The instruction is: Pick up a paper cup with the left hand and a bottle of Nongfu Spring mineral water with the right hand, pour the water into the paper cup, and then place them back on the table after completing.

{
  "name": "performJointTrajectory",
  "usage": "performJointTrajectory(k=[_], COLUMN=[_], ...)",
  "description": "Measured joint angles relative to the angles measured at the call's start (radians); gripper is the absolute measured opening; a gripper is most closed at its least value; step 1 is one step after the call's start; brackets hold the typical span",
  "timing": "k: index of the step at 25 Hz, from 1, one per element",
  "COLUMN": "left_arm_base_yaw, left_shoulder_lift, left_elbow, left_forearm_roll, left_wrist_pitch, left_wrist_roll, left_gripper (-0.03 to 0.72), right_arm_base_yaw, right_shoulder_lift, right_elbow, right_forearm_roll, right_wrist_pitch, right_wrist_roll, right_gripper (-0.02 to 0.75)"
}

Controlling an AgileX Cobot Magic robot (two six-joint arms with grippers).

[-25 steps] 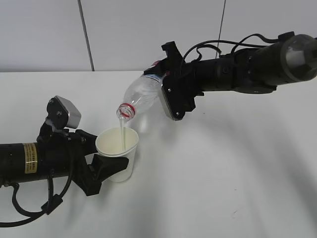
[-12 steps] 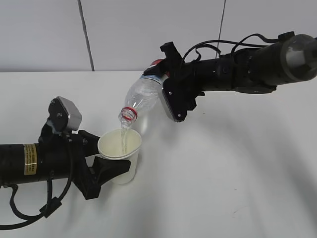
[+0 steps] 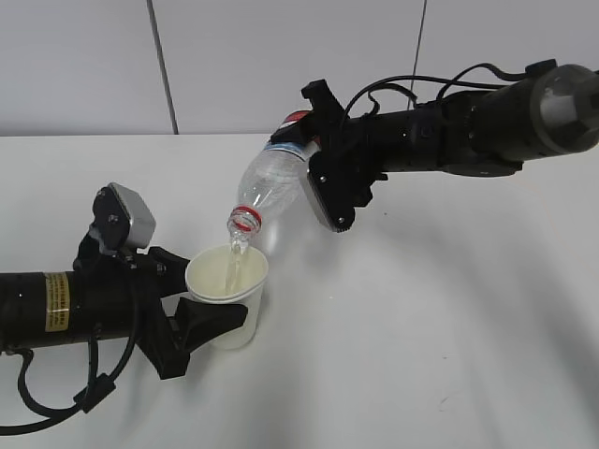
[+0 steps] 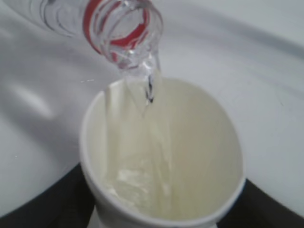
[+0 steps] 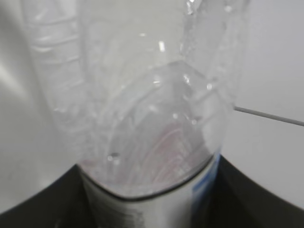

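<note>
A white paper cup (image 3: 227,297) is held by my left gripper (image 3: 198,316), which is shut on its sides; the left arm carries a yellow sticker. In the left wrist view the cup (image 4: 190,142) fills the lower frame between dark fingers. My right gripper (image 3: 323,178) is shut on a clear plastic bottle (image 3: 271,182) with a red neck ring, tilted mouth-down over the cup. A thin stream of clear water (image 4: 148,90) runs from the bottle mouth (image 4: 126,33) into the cup. In the right wrist view the bottle (image 5: 152,118) fills the frame between the jaws.
The white table (image 3: 449,318) stretches to the right and front. A grey-white wall with vertical seams stands behind. The left arm's grey camera block (image 3: 124,217) sits just left of the cup.
The bottle has tipped a little steeper and its mouth has come slightly lower toward the cup. The cup and left gripper have stayed almost in place. Water keeps flowing.
</note>
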Motion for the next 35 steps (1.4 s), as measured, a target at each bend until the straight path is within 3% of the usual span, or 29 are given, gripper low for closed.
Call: performJointTrajectory(k=[35], left_arm_base_yaw=[0.000], left_shoulder_lift=[0.000], left_elbow=[0.000], left_forearm_roll=[0.004], left_wrist_pitch=[0.001], left_wrist_roll=[0.000], left_gripper=[0.447], right_arm_base_yaw=[0.000], right_shoulder_lift=[0.000], right_elbow=[-0.006], right_forearm_roll=[0.000], right_wrist_pitch=[0.000], right_wrist_roll=[-0.027], right_gripper=[0.400])
